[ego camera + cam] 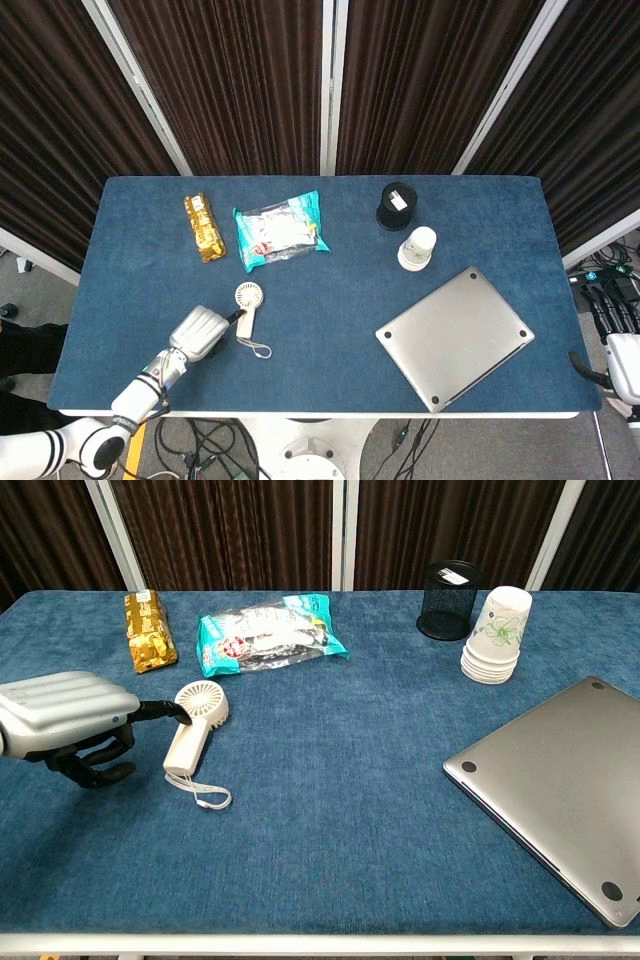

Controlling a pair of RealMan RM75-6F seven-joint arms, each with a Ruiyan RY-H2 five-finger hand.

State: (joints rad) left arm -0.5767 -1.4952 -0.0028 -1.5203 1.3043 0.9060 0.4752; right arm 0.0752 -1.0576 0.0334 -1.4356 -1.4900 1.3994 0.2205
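— Where was my left hand (65, 725)?
— Beside the fan (192, 729) on the tabletop (340, 780), one finger at its head, the others curled, holding nothing.
— My worry?
— I might have nudged the fan away; its strap (205, 793) could have snagged.

Blue cloth-covered table (330, 330) with a bunch of stuff on it: a gold snack bar (203, 227) near the far left, a teal snack bag (280, 231) just beside it, a black mesh pen cup (397, 205) further right with a stack of paper cups (417, 248) right next to it, and a closed silver laptop (455, 337) sitting at an angle. Dark curtains (240, 80) behind.
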